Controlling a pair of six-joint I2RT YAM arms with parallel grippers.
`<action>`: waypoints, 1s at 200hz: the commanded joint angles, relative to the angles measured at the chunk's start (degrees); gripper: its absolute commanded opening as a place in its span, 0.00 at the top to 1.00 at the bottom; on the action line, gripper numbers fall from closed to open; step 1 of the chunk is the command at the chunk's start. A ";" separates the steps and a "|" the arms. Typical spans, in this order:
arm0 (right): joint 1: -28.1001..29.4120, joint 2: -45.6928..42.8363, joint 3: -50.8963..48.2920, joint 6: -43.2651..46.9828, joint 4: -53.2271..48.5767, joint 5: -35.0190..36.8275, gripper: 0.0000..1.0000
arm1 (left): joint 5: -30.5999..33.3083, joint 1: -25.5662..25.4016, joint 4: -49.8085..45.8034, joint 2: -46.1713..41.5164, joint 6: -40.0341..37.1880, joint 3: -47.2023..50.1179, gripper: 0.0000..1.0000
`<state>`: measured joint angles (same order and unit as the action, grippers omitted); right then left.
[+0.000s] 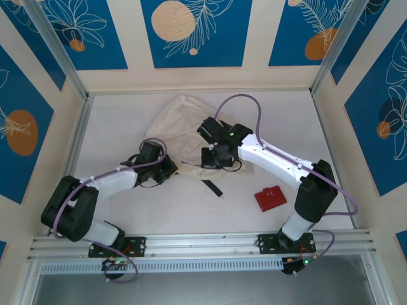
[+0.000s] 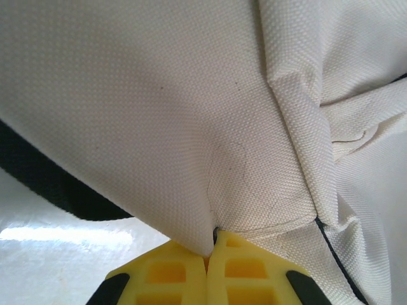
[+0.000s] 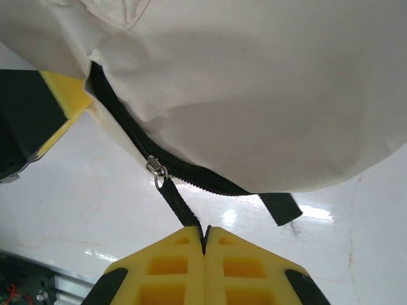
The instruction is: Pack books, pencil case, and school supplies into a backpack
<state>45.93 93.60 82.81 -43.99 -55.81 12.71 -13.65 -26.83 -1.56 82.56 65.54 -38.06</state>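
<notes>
**Overhead view.** The cream-white backpack (image 1: 178, 121) lies slumped on the white table (image 1: 127, 210), just toward 12 o'clock of the table's centre. A loose black strap (image 1: 213, 188) trails from its near edge toward 5 o'clock. A small red flat object (image 1: 270, 197) lies on the table at about 4 o'clock from the backpack, well apart from it. Both arms reach inward to the near edge of the backpack, the left arm meeting it at about 7 o'clock and the right arm at about 5 o'clock.

**Left wrist view.** The left gripper (image 2: 207, 255) has its yellow fingers (image 2: 168, 273) pressed together, pinching a fold of fabric (image 2: 202, 232) of the backpack. The cloth rises taut from the fingertips toward 12 o'clock. A dark band shows beneath the cloth at 9 o'clock.

**Right wrist view.** The right gripper (image 3: 204, 236) has its fingers pressed together, pinching the black pull tab (image 3: 179, 202) of the backpack's zipper (image 3: 124, 130). The tab runs toward 11 o'clock to the metal slider (image 3: 155, 167), which sits on the black zipper along the lower edge of the cream fabric. A short black webbing end (image 3: 280, 207) hangs from the same edge at 2 o'clock from the fingertips. A yellow finger of the other gripper shows at 10 o'clock, just beside the backpack.
</notes>
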 commanded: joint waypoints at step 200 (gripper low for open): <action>1.50 15.12 10.89 7.80 15.93 -21.06 1.00 | -2.62 12.24 -22.64 -7.53 -15.85 -8.65 0.46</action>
<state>47.13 108.99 91.50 -35.77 -40.45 -6.24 -9.96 -14.87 -22.76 77.14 46.76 -47.00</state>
